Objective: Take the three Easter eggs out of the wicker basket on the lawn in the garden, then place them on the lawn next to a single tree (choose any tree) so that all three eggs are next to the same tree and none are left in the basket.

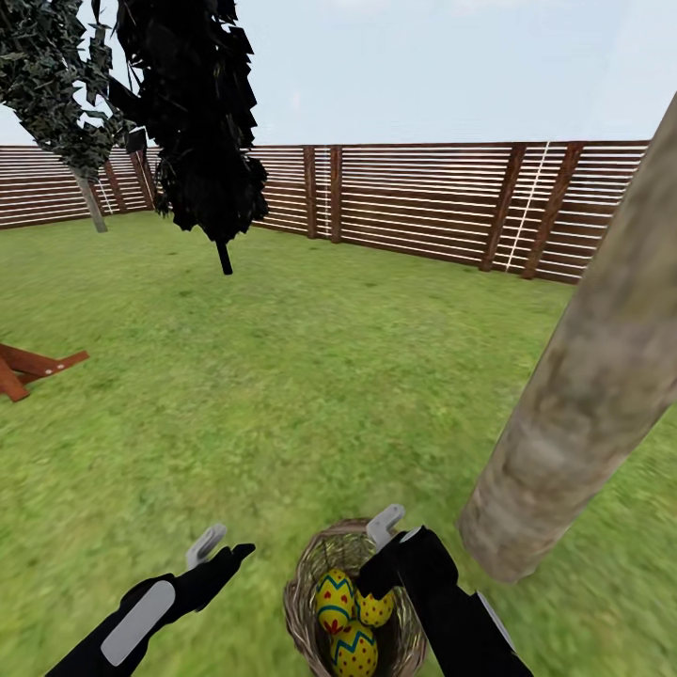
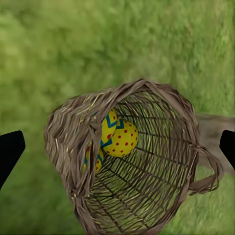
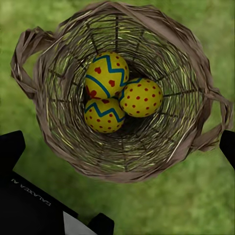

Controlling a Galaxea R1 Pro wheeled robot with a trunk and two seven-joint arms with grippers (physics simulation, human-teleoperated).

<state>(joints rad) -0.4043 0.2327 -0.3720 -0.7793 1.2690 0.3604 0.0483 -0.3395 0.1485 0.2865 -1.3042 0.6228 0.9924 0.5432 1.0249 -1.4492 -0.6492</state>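
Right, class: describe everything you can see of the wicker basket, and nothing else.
The wicker basket is small, round and brown, woven with open gaps that let the grass show through. Loop handles stick out from its rim on opposite sides. It stands upright on the lawn, mouth up, near the base of a pale tree trunk. Three yellow Easter eggs lie together at its bottom. The right gripper hovers over its rim.

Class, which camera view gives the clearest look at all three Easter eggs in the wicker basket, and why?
The right wrist view: it looks straight down into the wicker basket, with all three Easter eggs unobstructed. The head view shows them small, partly behind the right hand. The left wrist view sees them partly through the weave.
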